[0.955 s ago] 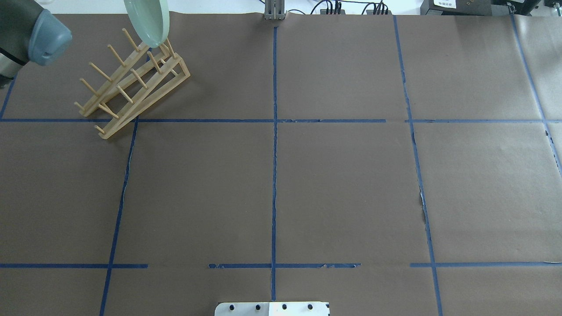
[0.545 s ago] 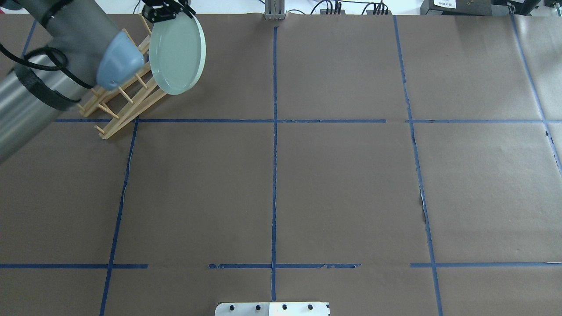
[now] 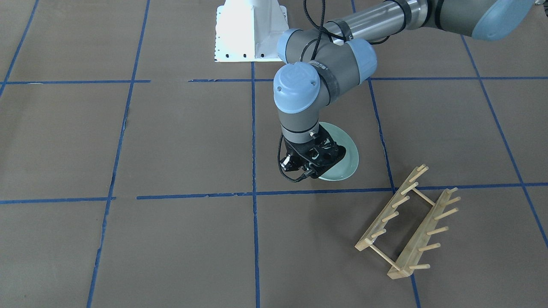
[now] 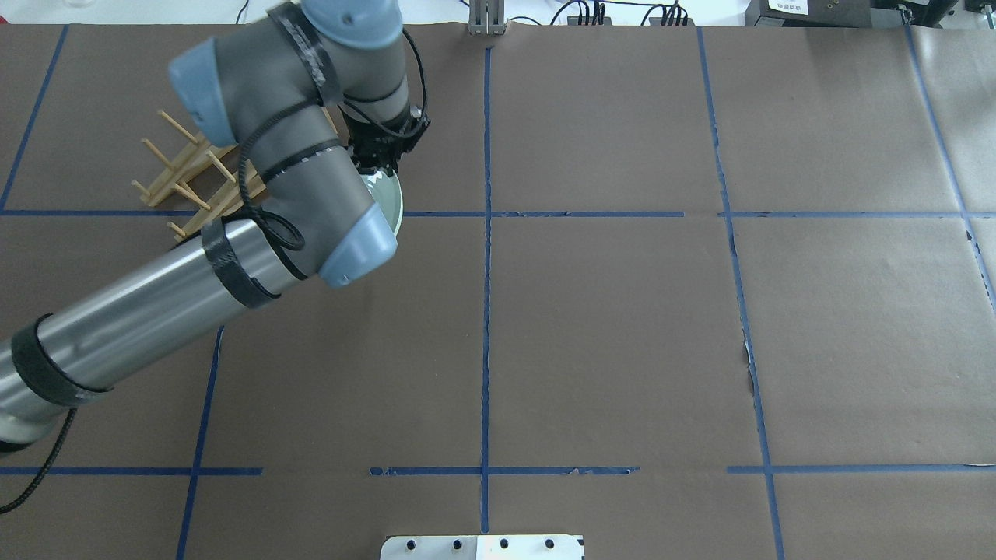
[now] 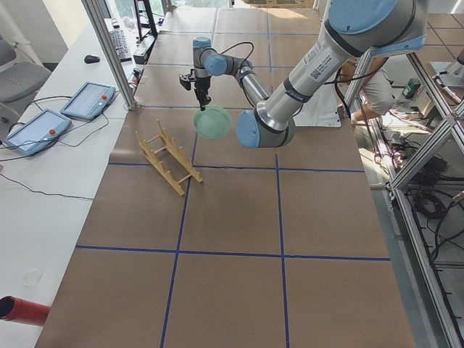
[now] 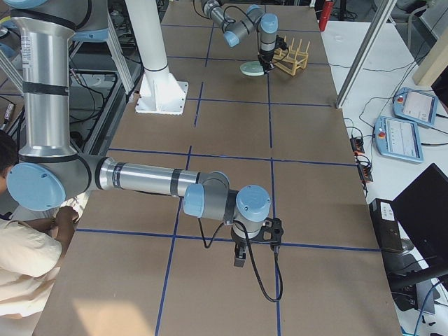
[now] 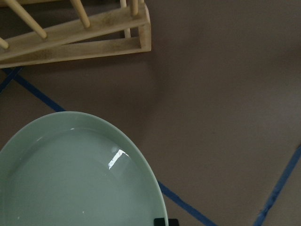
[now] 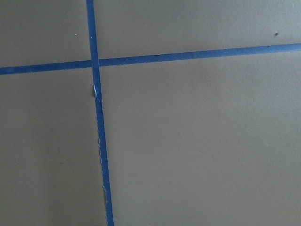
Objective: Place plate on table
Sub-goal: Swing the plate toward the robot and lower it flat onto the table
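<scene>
The pale mint-green plate point(image 3: 343, 160) hangs nearly flat, low over the brown table point(image 3: 171, 141), just beside the wooden rack point(image 3: 406, 222). My left gripper point(image 3: 314, 164) is shut on the plate's rim. In the overhead view the left arm hides most of the plate point(image 4: 393, 204) and the gripper point(image 4: 381, 159). The left wrist view shows the plate point(image 7: 70, 179) over a blue tape line, with the rack point(image 7: 75, 37) beyond it. The plate does not touch the table. My right gripper point(image 6: 255, 245) shows only in the exterior right view; it is open.
The rack point(image 4: 183, 175) stands at the table's far left with no plate in it. The robot's white base point(image 3: 250, 30) is at the near middle edge. The right wrist view shows only brown paper and crossing blue tape lines point(image 8: 96, 63).
My left arm has swung the plate from above the rack's far end down and toward the robot, to the rack's right. The plate has turned from upright to nearly flat.
</scene>
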Controlling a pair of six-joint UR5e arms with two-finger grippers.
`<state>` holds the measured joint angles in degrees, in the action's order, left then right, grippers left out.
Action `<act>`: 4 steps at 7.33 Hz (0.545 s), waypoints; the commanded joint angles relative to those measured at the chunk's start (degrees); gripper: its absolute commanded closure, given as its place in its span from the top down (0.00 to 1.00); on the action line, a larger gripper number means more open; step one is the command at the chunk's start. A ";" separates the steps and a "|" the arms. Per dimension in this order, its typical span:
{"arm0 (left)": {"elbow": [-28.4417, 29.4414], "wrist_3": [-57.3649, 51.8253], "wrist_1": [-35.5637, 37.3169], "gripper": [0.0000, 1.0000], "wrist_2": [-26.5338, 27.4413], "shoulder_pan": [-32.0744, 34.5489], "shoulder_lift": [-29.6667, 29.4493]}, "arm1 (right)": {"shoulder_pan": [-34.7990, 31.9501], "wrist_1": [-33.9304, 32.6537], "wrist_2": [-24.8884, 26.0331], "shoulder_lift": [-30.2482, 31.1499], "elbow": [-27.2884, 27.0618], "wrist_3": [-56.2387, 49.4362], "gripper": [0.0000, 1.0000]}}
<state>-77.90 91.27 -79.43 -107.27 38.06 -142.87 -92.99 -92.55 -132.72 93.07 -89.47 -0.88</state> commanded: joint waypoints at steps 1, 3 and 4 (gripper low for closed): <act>2.40 -0.57 0.51 0.00 1.36 -3.78 0.31 | 0.00 0.00 0.00 0.00 0.00 0.00 1.00; 1.88 -0.57 0.60 0.00 1.45 -5.45 2.15 | 0.00 0.00 0.00 0.00 0.00 0.00 1.00; 1.44 -1.01 0.51 0.33 1.54 -5.63 2.86 | 0.00 0.00 0.00 0.00 0.00 0.00 1.00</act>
<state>-76.03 90.61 -78.90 -105.85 32.99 -140.99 -92.99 -92.55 -132.71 93.08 -89.47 -0.88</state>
